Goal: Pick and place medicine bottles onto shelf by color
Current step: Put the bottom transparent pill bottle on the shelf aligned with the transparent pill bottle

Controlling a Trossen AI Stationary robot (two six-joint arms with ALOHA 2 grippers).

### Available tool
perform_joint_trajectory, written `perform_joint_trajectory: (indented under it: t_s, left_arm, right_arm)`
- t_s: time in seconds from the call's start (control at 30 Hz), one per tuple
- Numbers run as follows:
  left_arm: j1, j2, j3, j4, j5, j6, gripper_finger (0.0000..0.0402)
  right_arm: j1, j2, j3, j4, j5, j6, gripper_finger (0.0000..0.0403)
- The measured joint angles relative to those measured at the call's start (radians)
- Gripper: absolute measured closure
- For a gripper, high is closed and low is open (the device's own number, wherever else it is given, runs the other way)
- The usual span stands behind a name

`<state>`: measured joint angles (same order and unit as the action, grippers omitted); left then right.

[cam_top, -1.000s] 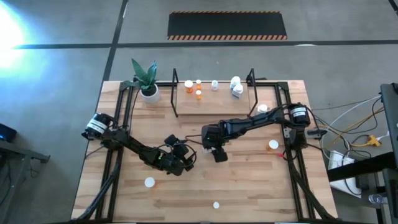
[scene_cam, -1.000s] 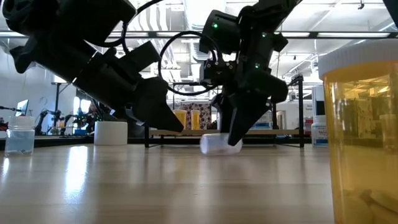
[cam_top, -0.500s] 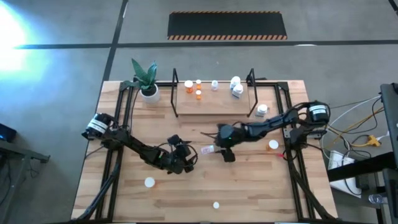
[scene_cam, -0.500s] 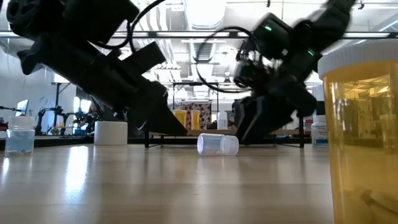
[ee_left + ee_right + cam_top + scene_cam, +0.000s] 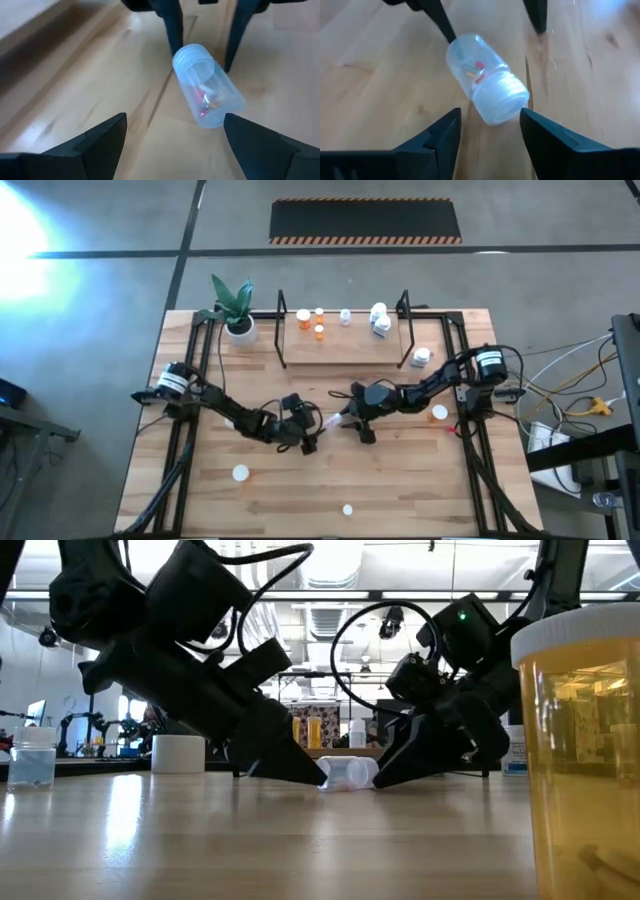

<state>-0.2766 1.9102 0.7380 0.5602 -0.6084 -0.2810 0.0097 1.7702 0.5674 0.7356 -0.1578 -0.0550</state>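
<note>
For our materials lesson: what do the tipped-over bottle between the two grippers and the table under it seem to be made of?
The tipped-over bottle: apparently clear, slightly frosted plastic, since pills show through its wall; its ribbed cap looks like matte white plastic. The table: pale wood planks, with visible grain and seams, smooth and lightly sheened.

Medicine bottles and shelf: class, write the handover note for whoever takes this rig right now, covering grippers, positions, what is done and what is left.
Left gripper open, low at mid-table, aimed at a clear plastic bottle with a white cap lying on its side.
Right gripper open, facing the same bottle from the other side; neither holds it.
Done: several orange and white bottles stand on the light wooden shelf in its black wire frame.
Left: the toppled bottle, plus loose bottles on the wooden table, near the right arm's base and along the near edge.
</note>
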Motion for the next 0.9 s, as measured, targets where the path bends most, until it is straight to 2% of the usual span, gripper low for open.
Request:
perform_joint_trajectory:
  t_s: [0.4,0.73,0.9]
  left_arm:
    - [0.011,-0.001,-0.003,-0.001,0.021,-0.003,0.0086]
    - [0.029,0.001,-0.001,0.002,0.004,-0.051,0.0086]
    - [0.029,0.043,0.033,0.007,0.007,-0.049,0.0086]
  right_arm:
    - [0.0,-0.008,-0.001,0.012,0.0,-0.035,0.0281]
    - [0.002,-0.173,0.016,-0.232,-0.007,-0.064,0.0308]
    - [0.002,-0.196,0.047,-0.274,0.001,-0.082,0.0317]
